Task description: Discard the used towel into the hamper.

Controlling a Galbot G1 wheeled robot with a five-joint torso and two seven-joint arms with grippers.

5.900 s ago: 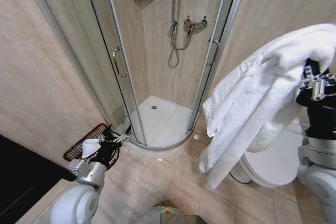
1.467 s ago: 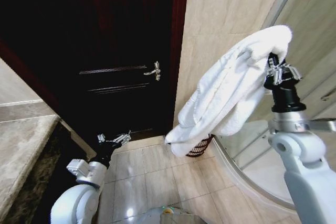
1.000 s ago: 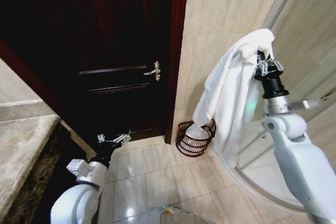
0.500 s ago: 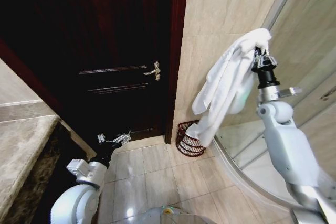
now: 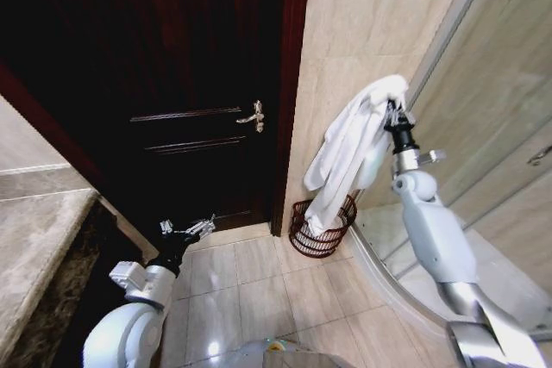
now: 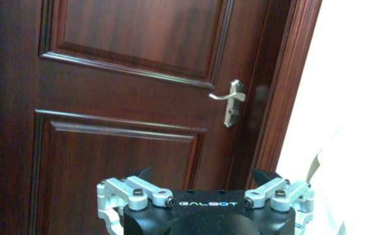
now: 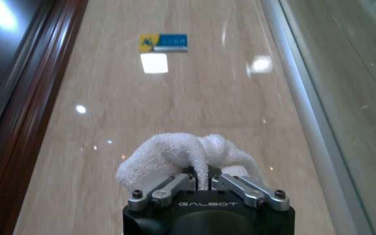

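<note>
The right gripper [image 5: 390, 112] is raised high against the beige tiled wall [image 5: 345, 32], its jaws pinched together on a bunch of the white terry towel [image 5: 345, 157]. From the wrist, the same clamp shows plainly: the two metal fingers [image 7: 237, 186] close on a fold of the cloth, with a tuft bulging above them. The towel hangs down in a long drape, and its lower end reaches into the mouth of the small round red-brown wire hamper [image 5: 321, 234], which stands on the tan floor tiles [image 5: 259, 290] in the corner between the dark wooden door [image 5: 172, 92] and the curved glass shower screen [image 5: 483, 127].

The left gripper [image 5: 186, 228] sits low by the robot's side, facing the door, jaws apart and holding nothing.

What worries me is the release. Only the tail of the towel is inside the basket, while most of its bulk hangs above and somewhat to the shower side of the rim. If it is let go from this height, the weight could fold over the edge and spill onto the tiles. A light openwork basket might also tip if the cloth catches its rim.
</note>
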